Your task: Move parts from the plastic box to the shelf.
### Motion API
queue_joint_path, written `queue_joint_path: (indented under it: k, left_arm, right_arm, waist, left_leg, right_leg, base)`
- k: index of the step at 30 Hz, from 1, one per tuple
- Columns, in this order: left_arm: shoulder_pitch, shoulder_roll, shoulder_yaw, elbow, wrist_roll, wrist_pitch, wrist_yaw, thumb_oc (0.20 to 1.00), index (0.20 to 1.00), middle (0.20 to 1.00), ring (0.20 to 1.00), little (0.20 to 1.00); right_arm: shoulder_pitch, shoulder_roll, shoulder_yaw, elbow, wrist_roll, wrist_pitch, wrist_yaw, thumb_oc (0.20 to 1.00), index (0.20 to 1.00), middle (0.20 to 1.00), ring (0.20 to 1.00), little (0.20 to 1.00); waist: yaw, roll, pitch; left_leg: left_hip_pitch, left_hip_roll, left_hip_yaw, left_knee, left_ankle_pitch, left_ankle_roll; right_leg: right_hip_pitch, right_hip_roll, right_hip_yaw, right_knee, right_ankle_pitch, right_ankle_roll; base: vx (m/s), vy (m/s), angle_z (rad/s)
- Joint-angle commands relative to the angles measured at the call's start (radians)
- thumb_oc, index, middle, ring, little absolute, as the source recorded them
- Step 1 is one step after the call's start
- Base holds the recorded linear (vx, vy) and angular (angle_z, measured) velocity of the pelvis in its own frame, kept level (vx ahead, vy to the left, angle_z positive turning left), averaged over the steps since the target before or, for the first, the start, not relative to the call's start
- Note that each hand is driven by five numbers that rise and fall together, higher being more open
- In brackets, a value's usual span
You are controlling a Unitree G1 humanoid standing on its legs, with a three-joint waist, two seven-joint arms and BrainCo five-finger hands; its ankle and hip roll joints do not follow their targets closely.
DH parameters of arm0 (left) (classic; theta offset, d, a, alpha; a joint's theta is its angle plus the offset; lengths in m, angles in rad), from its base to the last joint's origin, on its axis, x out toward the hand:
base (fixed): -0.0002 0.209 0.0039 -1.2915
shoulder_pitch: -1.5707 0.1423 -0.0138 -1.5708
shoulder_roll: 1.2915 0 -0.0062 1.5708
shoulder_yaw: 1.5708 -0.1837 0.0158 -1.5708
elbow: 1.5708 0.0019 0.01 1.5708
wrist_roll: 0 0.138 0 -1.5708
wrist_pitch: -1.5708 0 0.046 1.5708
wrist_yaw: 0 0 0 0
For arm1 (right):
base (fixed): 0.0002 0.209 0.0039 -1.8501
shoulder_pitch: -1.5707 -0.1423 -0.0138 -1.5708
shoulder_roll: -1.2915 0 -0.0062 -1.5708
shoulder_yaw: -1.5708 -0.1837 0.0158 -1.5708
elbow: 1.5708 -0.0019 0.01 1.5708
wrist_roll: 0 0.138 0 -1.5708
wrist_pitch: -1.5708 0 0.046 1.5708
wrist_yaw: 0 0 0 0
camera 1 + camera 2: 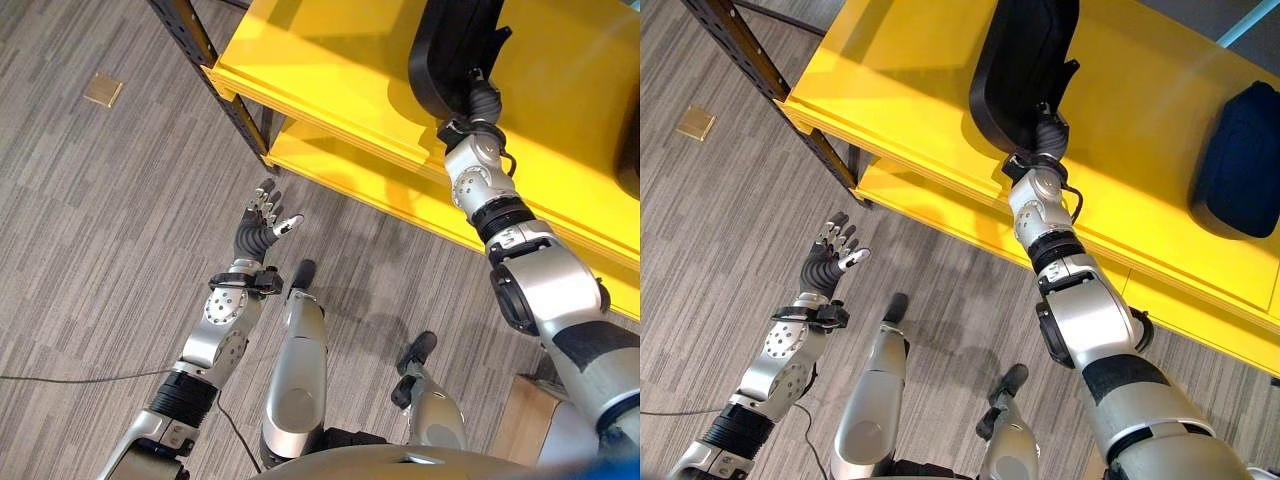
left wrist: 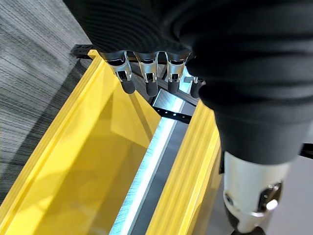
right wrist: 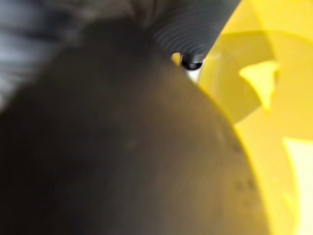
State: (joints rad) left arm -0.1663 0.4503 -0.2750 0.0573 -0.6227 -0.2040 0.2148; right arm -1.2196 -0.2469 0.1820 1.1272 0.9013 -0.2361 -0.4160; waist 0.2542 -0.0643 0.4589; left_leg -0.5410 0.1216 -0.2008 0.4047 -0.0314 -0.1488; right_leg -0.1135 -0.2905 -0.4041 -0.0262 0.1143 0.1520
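On the yellow shelf (image 1: 910, 90) your right hand (image 1: 1048, 135), fingers hidden, meets the black part (image 1: 1020, 60); it looks rigid and smooth, so grip its rim; left hand (image 1: 262, 225) hangs spread

Glossy yellow shelf (image 1: 910, 80), matt black plastic part (image 1: 1020, 60), rough grey carpet (image 1: 90, 230).
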Motion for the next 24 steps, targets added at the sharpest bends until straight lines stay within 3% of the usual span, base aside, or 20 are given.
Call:
queue_joint_path:
  k: [1,10,24]
  left_arm:
    - [0.009,-0.002,-0.018,-0.095,-0.014,-0.063,0.011,1.000,1.000,1.000,1.000,1.000]
    - [0.022,0.004,-0.018,-0.097,-0.021,-0.068,0.012,1.000,1.000,1.000,1.000,1.000]
    - [0.066,0.020,-0.015,-0.110,-0.025,-0.073,-0.006,1.000,1.000,1.000,1.000,1.000]
  right_arm:
    - [0.031,-0.036,-0.031,0.031,0.071,0.000,-0.009,0.200,0.200,0.200,0.200,0.200]
    - [0.047,-0.060,-0.065,0.041,0.109,-0.022,-0.026,0.200,0.200,0.200,0.200,0.200]
    - [0.124,-0.207,-0.097,0.089,0.026,-0.010,-0.054,0.200,0.200,0.200,0.200,0.200]
  waist:
    - [0.008,0.049,0.008]
    - [-0.005,0.051,0.012]
    - [-0.032,0.051,0.019]
  left_leg:
    - [0.093,-0.042,0.111,-0.156,0.030,0.077]
    - [0.098,-0.039,0.119,-0.160,0.028,0.080]
    - [0.097,-0.034,0.125,-0.163,0.027,0.083]
  right_leg:
    - [0.004,-0.007,0.028,0.129,-0.088,0.002]
    - [0.003,-0.003,0.032,0.126,-0.086,0.004]
    - [0.001,0.003,0.032,0.125,-0.087,0.007]
  base:
    - [0.00,0.000,0.00]
    - [0.00,0.000,0.00]
    - [0.00,-0.001,-0.01]
